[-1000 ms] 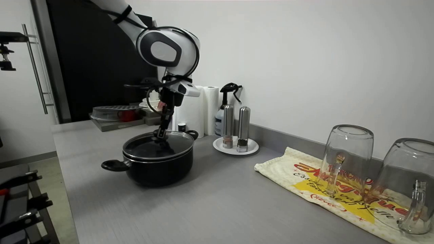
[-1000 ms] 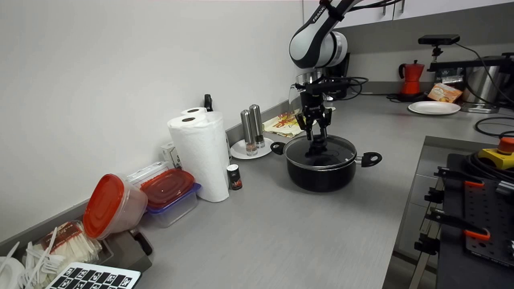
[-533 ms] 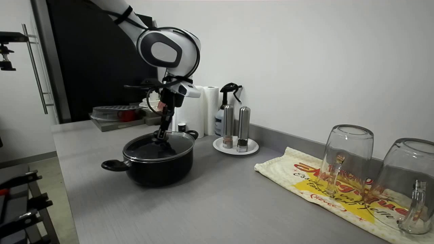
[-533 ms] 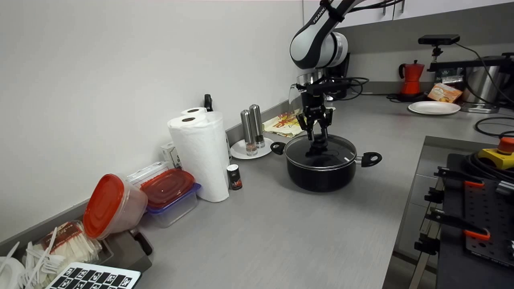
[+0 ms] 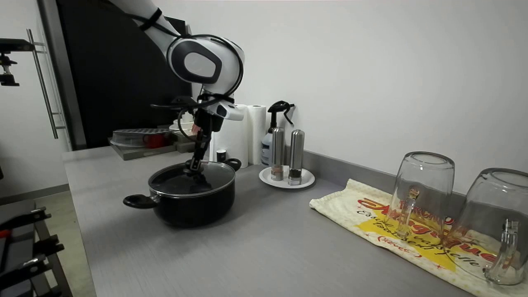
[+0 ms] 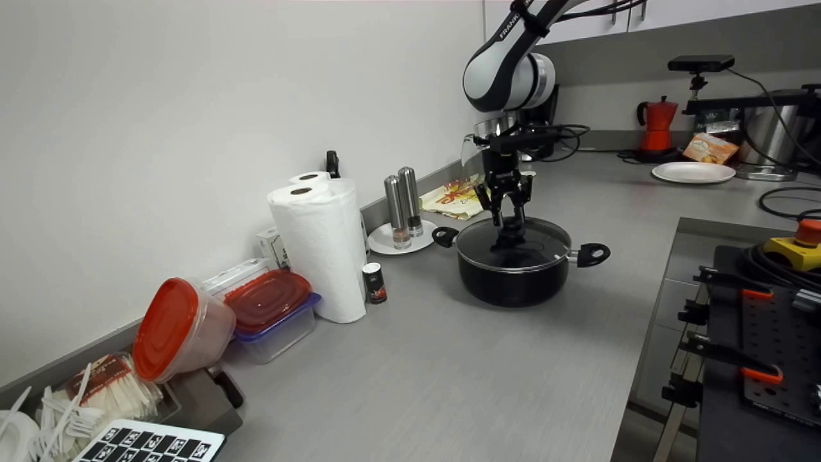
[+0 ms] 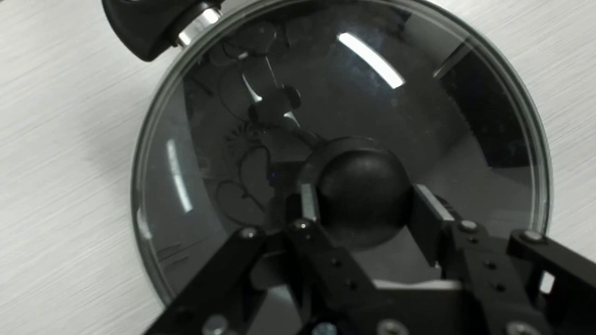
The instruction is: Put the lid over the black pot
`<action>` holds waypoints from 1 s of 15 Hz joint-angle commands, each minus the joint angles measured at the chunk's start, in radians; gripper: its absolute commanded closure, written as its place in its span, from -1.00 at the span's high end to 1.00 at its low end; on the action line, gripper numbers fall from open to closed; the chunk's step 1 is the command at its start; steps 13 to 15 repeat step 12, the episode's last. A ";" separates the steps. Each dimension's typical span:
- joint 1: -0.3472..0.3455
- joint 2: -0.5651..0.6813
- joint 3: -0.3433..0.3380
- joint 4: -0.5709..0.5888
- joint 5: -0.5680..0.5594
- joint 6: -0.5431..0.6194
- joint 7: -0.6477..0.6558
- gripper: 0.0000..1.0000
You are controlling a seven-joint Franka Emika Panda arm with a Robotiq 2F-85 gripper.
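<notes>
The clear glass lid (image 5: 220, 177) with its metal rim lies level over the black pot (image 5: 196, 210), its rim touching or almost touching the pot's rim. Both also show in an exterior view, the lid (image 6: 542, 247) and the pot (image 6: 513, 285). In the wrist view the lid (image 7: 326, 102) fills most of the frame. Its dark knob (image 7: 363, 181) sits between the fingertips of my gripper (image 7: 363, 202), both pads against it. The gripper also shows in both exterior views (image 5: 194, 165) (image 6: 511, 219), pointing down at the lid's centre. The pot's inside is dark through the glass.
Two steel mills on a white plate (image 5: 305, 181) stand near the wall. Paper towel rolls (image 6: 321, 250) and a small black jar (image 6: 374, 283) are nearby. Glass mugs (image 5: 425, 194) stand on a printed cloth (image 5: 354, 202). The counter's edge lies past the pot's handle (image 6: 591, 255).
My gripper has come down slightly with the lid, and the lid's rim has closed onto the pot's rim. The pot has not moved.
</notes>
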 commanded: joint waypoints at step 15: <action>0.005 0.007 -0.006 0.005 0.002 -0.012 -0.004 0.50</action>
